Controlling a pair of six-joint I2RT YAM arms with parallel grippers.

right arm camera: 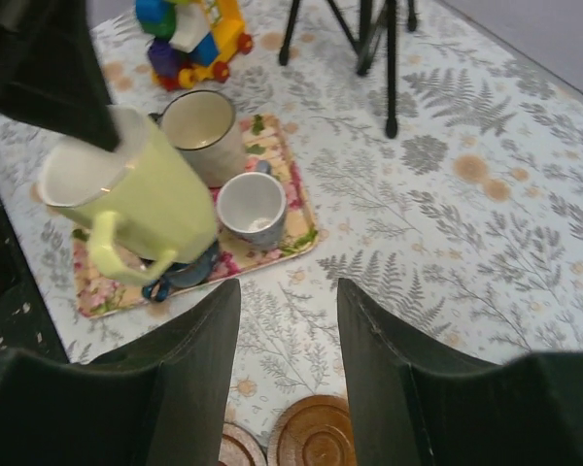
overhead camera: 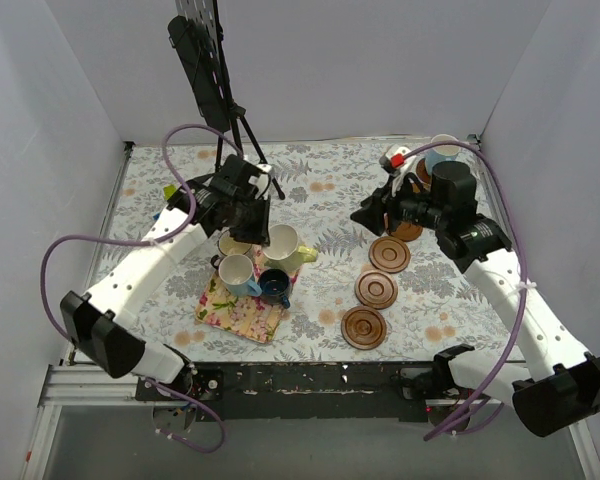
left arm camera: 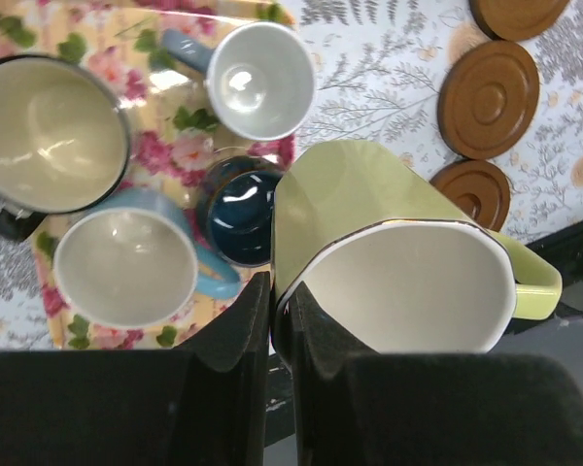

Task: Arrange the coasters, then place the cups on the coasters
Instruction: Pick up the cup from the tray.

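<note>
The yellow-green cup (left arm camera: 355, 209) hangs tilted over the floral mat (overhead camera: 235, 312), left of the table's (overhead camera: 330, 195) middle, with its rim pinched in my closed left gripper (left arm camera: 277, 316). The coasters (overhead camera: 389, 254) line up to its right, running toward the near edge. My right gripper (right arm camera: 287, 320), jaws apart and empty, hovers nearer them.

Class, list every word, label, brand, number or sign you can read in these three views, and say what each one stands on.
No readable text in any view.
cups: plain glaze, no print.
coasters: only ring grooves, no marks.
floral mat: flower pattern only.
colourful toy: too small and blurred to tell whether it bears any writing.
</note>
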